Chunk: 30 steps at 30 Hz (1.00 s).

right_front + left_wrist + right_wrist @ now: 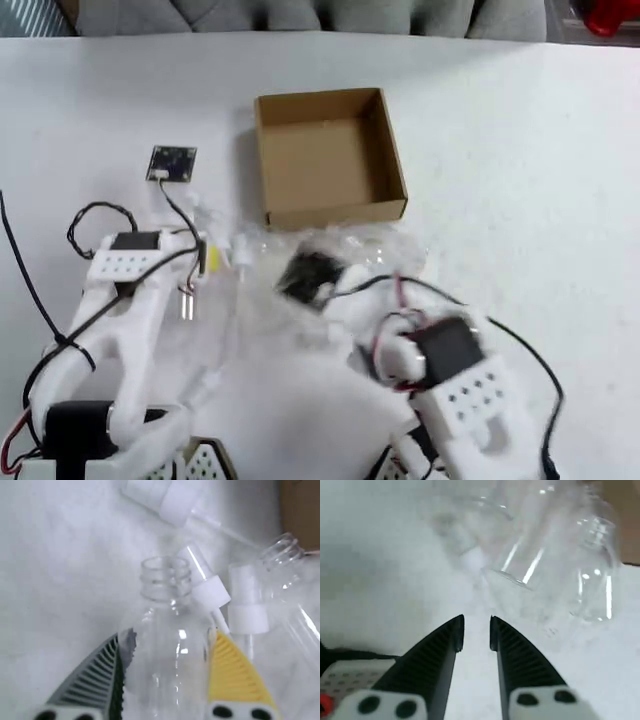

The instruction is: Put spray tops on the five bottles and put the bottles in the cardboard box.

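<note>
**Gripping one topless bottle, short of the box**

Clamps the left pincer (171, 639) on a clear bottle (170, 655), grey finger on one side, yellow on the other, the neck open and bare. Holds the right pincer (476, 624) narrowly apart, gripping nothing, low over the white table (380, 570). Faces, just past the left pincer, three white spray tops (247, 612) lying loose, with a second bottle (292, 580) beside them. Faces, ahead of the right pincer, a huddle of clear bottles (545, 555) on the table, touching one another. Meets the box (335, 212) just behind that huddle, open side up, near the table's middle. Has, left of the box, a small black board (172, 162) with a cable (178, 205) trailing toward the left arm. Ends, past the far table edge, at grey upholstery (300, 14) and a red thing (612, 16) in the corner.
</note>
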{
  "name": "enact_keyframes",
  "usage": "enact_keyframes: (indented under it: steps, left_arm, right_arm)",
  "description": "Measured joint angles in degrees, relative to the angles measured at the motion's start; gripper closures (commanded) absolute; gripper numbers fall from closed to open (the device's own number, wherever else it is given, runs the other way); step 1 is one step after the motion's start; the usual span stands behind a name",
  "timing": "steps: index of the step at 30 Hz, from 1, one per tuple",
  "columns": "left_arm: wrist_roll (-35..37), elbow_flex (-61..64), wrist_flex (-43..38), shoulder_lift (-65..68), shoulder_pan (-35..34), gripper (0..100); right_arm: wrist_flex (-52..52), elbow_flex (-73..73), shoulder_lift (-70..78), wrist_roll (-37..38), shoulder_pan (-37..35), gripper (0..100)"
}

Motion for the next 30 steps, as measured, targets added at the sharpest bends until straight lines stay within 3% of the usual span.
enact_keyframes:
  steps: [4, 9, 17, 21, 30]
  left_arm:
    - [0.00, 0.00, -0.18, 0.00, 0.00, 98]
    - [0.00, 0.00, -0.18, 0.00, 0.00, 98]
    - [-0.09, 0.00, -0.18, 0.00, -1.14, 98]
    - [-0.09, 0.00, -0.18, 0.00, -2.55, 98]
    - [-0.09, 0.09, -1.05, 0.00, -2.64, 98]
  right_arm:
    - [-0.09, 0.35, 4.66, 0.35, -8.97, 92.0]
    - [-2.90, 3.08, 10.37, 4.84, -11.25, 81.3]
    - [-11.43, 7.30, 13.89, 5.54, -11.34, 81.3]
    - [-13.01, 7.47, 13.89, 5.54, -12.04, 87.3]
    - [-15.21, 9.14, 13.89, 0.79, -20.75, 91.4]
